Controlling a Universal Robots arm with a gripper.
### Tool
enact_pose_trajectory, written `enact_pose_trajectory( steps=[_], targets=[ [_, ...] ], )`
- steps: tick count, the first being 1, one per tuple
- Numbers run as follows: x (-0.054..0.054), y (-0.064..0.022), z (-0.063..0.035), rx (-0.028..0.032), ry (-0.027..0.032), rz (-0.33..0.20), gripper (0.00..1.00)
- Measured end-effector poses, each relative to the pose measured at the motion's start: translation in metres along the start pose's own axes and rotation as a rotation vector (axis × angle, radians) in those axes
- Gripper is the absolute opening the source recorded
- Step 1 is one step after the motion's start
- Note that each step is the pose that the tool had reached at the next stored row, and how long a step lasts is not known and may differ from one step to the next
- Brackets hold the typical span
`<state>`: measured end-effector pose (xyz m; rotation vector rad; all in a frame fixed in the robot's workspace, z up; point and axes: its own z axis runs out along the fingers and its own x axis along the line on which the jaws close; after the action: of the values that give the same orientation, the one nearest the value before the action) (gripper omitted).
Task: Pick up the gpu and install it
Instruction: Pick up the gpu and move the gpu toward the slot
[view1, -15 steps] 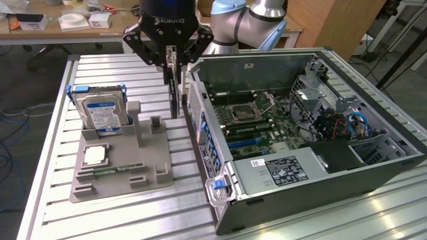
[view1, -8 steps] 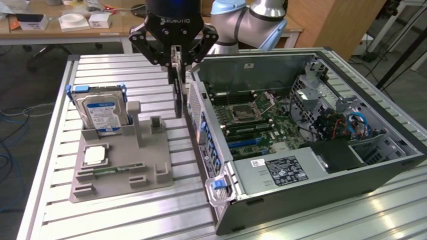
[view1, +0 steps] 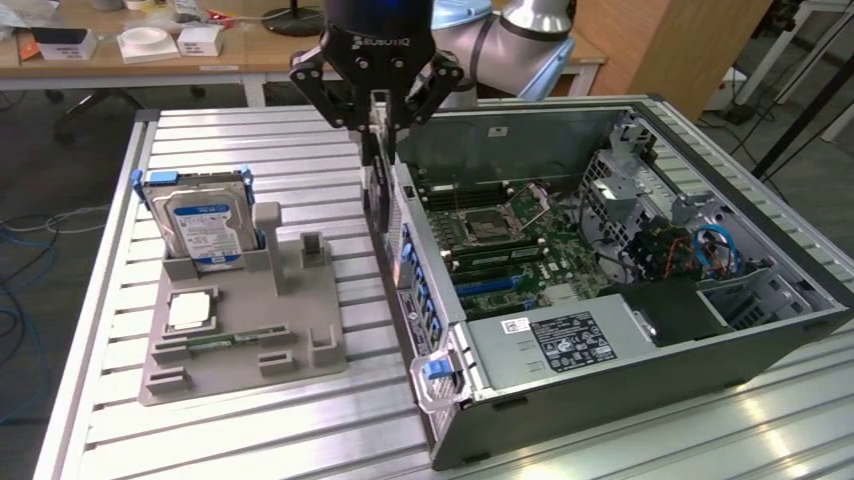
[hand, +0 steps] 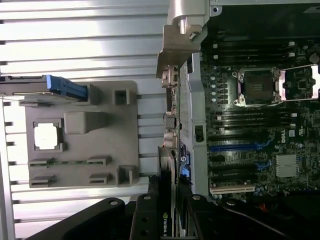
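My gripper (view1: 379, 125) is shut on the top edge of the gpu (view1: 379, 180). The card hangs edge-on below it, thin and dark, just outside the left side wall of the open computer case (view1: 667, 390). In the wrist view the black fingers (hand: 145, 215) clamp the gpu (hand: 166, 175), and a green logo label shows between them. Its silver bracket (hand: 176, 47) sticks out at the card's far end, alongside the case wall. The motherboard (hand: 250, 150) with its expansion slots lies just beside the card.
A grey parts holder (view1: 240, 330) sits on the slatted table at the exterior view's left. It carries a silver hard drive with blue clips (view1: 200, 225), a square processor (view1: 191, 310) and a narrow memory stick (view1: 220, 342). Cables and a drive cage crowd the case's far end.
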<state>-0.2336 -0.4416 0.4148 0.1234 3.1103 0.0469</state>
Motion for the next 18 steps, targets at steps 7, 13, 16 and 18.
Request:
enact_pose_trajectory(
  steps=[7, 13, 16, 18],
  targets=[
    [-0.019, 0.0015, 0.0005, 0.0001, 0.0001, 0.0, 0.26],
    [-0.025, 0.0019, 0.0007, 0.0, 0.0, 0.0, 0.26],
    [-0.025, 0.002, 0.0007, 0.0, 0.0, 0.0, 0.26],
    [-0.025, 0.002, 0.0007, 0.0, 0.0, 0.0, 0.26]
  ],
)
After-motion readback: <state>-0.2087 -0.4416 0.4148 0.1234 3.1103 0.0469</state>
